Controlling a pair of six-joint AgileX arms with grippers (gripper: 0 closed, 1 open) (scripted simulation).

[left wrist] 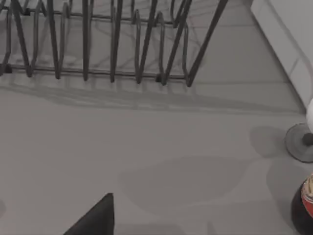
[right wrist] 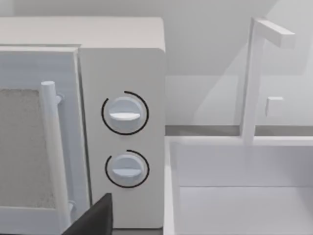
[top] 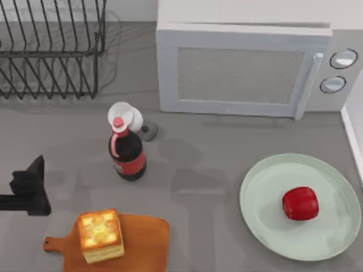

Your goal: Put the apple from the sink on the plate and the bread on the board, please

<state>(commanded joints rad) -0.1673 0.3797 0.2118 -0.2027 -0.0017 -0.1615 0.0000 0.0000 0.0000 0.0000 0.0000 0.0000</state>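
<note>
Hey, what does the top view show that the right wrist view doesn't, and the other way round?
Top view alone: the apple resting on the plate, the bread sitting on the board, a cola bottle, a wire dish rack, and the left end effector at the table's left edge.

Right wrist view alone: the white sink basin with its faucet.

Both: the white microwave, with its door handle and two dials.
</note>
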